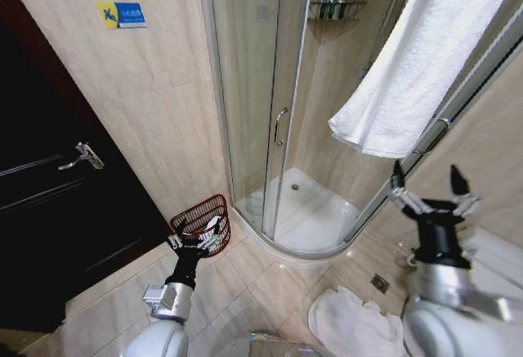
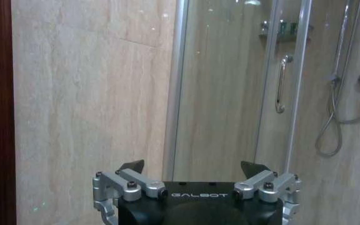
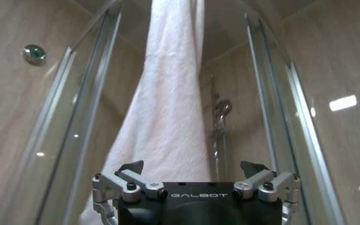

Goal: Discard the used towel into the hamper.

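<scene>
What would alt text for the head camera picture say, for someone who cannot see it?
A white towel hangs over a glass shower enclosure; the robot's open right gripper is raised just below it. The open left gripper is low, in front of a red-brown hamper on the tiled floor.

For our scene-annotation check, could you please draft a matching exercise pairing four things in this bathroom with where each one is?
1. hamper
2. hanging towel
3. right pincer
4. floor towel

A. raised, open, below the hanging white cloth
B. on the tiles beside the shower base
C. draped over the shower enclosure's top rail
D. on the floor by the wall, behind the open left pincer

Pairs: 1-D, 2-C, 3-A, 4-B
</scene>
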{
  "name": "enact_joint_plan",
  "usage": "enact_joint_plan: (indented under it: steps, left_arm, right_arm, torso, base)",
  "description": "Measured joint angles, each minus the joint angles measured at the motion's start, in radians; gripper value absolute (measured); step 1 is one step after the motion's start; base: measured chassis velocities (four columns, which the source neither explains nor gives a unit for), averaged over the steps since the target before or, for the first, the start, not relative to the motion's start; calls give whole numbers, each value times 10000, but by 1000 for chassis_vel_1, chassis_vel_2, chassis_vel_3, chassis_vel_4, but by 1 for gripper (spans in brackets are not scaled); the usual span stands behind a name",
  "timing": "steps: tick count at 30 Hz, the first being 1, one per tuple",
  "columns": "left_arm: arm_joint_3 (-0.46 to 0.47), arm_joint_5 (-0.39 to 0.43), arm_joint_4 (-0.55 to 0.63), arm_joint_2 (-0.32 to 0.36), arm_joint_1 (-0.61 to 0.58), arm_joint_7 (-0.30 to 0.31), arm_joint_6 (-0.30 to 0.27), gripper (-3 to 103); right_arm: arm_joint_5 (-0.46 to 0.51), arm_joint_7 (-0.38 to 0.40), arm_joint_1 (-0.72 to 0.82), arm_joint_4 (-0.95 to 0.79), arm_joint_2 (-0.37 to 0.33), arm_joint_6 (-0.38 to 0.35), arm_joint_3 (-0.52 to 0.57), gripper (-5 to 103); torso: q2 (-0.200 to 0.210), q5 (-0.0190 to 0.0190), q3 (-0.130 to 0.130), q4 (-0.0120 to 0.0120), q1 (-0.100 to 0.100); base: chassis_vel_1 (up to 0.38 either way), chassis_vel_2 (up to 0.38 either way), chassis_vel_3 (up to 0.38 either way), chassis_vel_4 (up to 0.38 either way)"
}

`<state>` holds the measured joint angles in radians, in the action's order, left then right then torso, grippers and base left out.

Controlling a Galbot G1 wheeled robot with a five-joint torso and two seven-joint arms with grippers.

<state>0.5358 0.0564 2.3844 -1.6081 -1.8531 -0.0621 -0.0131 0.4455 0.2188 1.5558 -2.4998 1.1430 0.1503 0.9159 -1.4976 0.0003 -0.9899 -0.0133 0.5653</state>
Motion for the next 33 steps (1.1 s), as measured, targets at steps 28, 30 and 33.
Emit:
enact_joint_plan:
  steps: [28, 30, 33]
  left_arm:
    - [0, 0, 0, 0, 0, 0, 0, 100]
    - [1, 0, 0, 2, 0, 0, -1, 100]
    - [0, 0, 0, 2, 0, 0, -1, 100]
  right_arm:
    - [4120, -858, -2568, 76, -4361, -892, 2154, 100]
    - [4538, -1132, -2881, 365, -4720, -1292, 2705, 100]
    - [4936, -1186, -3220, 616, -4987, -1531, 2924, 100]
  torso:
    - [0, -5, 0, -1, 0]
    - [0, -1, 0, 0, 0]
    - [0, 2, 0, 2, 1]
  base:
    - [0, 0, 0, 0]
    - [0, 0, 0, 0]
    - [0, 0, 0, 0]
